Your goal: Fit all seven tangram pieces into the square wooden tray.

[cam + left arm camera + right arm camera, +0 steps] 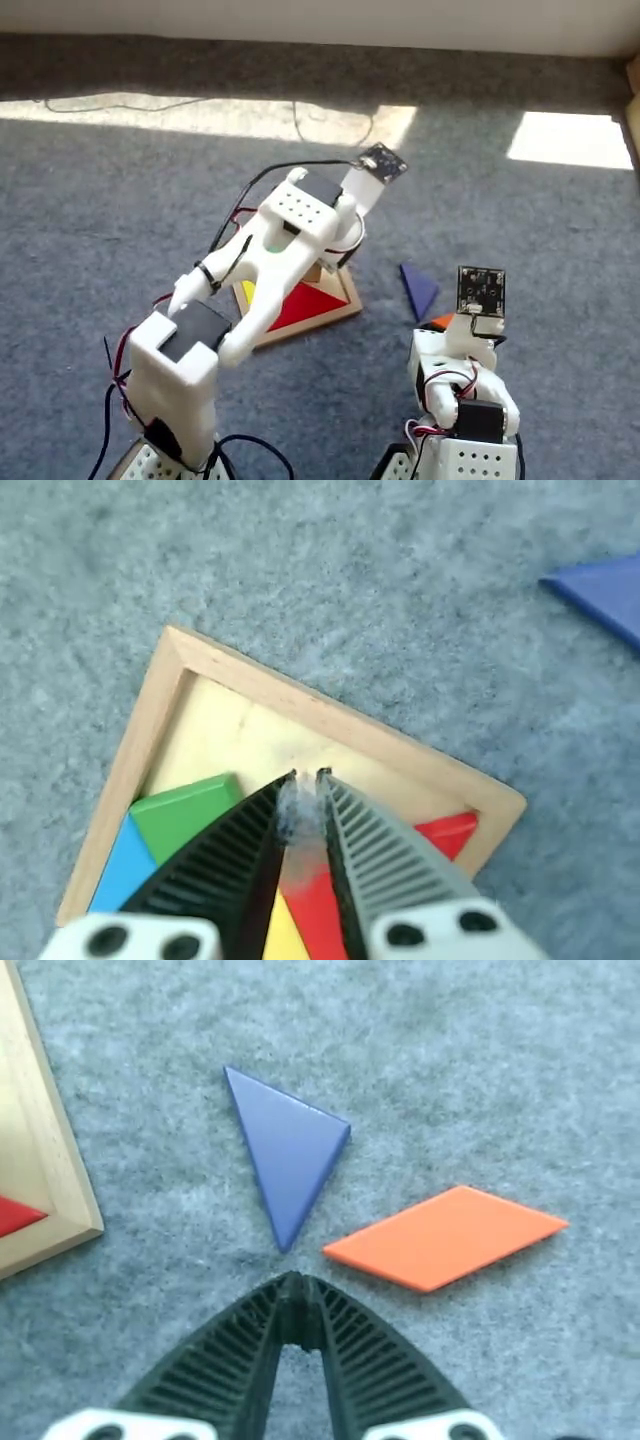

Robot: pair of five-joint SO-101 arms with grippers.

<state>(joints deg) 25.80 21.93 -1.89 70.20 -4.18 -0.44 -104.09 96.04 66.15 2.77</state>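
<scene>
Now, with our left tool (305,777) pinched empty over the bare corner of the wooden tray (335,725) and right tool (293,1280) likewise by the loose blue triangle (290,1155) and orange parallelogram (445,1238), we risk jamming either piece if lowered askew.

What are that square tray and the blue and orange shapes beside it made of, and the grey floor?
The tray looks like pale bare wood: faint grain on its rim. The blue triangle and orange parallelogram show smooth, even, matte colour, probably painted wood, possibly plastic. The floor is short-pile carpet, visibly fuzzy.
</scene>
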